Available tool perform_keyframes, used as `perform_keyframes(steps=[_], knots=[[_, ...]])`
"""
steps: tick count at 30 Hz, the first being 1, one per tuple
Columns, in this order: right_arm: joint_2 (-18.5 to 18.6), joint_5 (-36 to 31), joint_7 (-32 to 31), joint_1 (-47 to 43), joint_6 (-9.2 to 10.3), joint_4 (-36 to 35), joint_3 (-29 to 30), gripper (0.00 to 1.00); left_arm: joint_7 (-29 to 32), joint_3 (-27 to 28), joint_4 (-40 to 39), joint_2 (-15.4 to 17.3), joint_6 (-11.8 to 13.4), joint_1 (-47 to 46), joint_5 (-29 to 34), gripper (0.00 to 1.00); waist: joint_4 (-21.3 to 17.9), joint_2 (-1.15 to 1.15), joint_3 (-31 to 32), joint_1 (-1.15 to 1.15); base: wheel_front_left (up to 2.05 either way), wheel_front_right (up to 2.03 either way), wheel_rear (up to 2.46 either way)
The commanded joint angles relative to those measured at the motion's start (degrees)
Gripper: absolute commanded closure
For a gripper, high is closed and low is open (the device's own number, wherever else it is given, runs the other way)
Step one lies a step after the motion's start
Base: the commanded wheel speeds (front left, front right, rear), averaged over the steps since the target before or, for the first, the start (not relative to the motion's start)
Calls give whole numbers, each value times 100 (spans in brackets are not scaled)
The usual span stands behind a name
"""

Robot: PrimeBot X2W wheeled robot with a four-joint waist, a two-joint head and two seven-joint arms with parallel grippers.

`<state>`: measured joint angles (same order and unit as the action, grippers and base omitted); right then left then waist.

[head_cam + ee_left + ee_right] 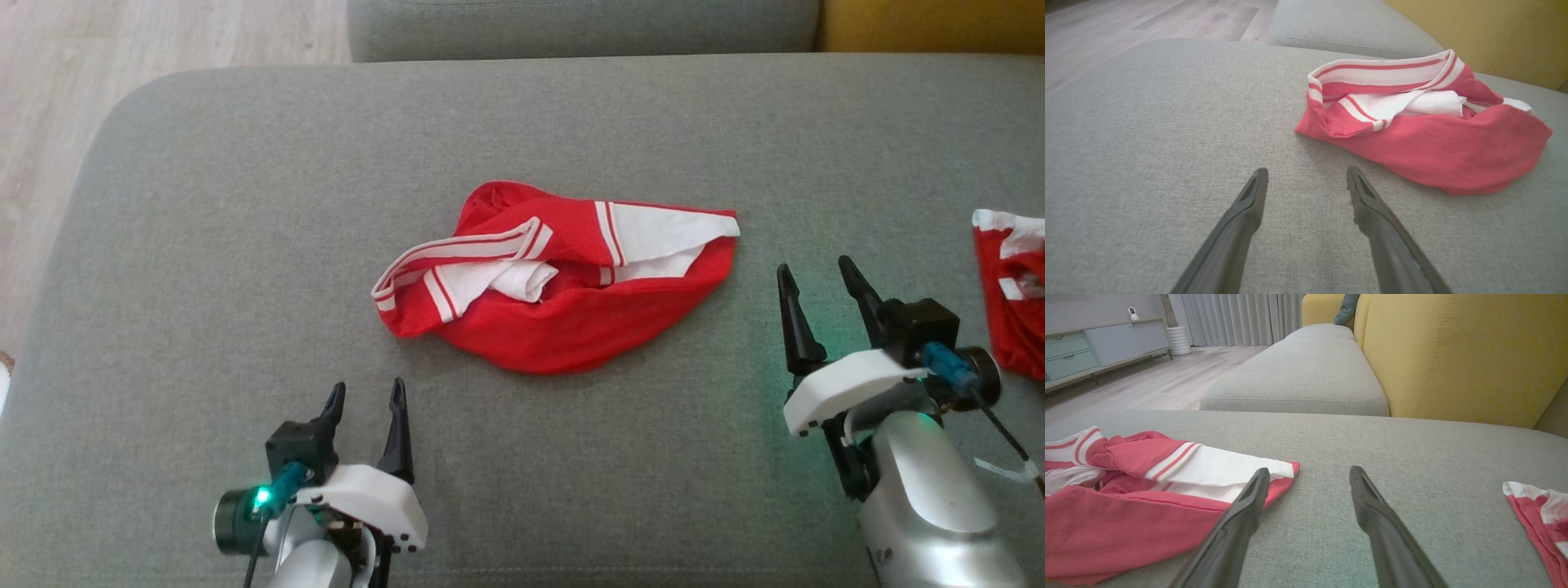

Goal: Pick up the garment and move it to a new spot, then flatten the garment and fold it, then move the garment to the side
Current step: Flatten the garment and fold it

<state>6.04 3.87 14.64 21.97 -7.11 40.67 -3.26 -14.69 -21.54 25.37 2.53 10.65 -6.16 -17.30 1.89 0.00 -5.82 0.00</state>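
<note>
Your garment (563, 282), red with white striped bands, lies crumpled in the middle of the grey sofa cushion (245, 204). Your right claw (815, 268) is spread and empty, just off the garment's right end. Your left claw (367, 388) is also spread and empty, near the garment's lower-left edge. A second red-and-white piece (1008, 286) lies well right of the garment.

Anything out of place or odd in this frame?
The red-and-white garment lies bunched on the cushion, its striped band twisted over itself, not flat. A second red-and-white piece sits far right, cut off by the head view's edge. The left gripper and right gripper stand open, empty.
</note>
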Motion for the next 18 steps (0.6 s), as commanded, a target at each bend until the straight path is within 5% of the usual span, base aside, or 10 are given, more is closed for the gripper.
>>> perform_keyframes(steps=[1, 18], knots=[[-64, -53, 36, 151, -37, -225, -99, 0, -30, 179, -171, 35, 5, -219, 50, 0, -39, 0, -20, 0, 0, 0, 0], [-288, -25, 36, 996, -37, 225, -1249, 0, -30, -146, -260, 35, 66, -445, -86, 0, 658, 0, -390, 0, 0, 0, 0]])
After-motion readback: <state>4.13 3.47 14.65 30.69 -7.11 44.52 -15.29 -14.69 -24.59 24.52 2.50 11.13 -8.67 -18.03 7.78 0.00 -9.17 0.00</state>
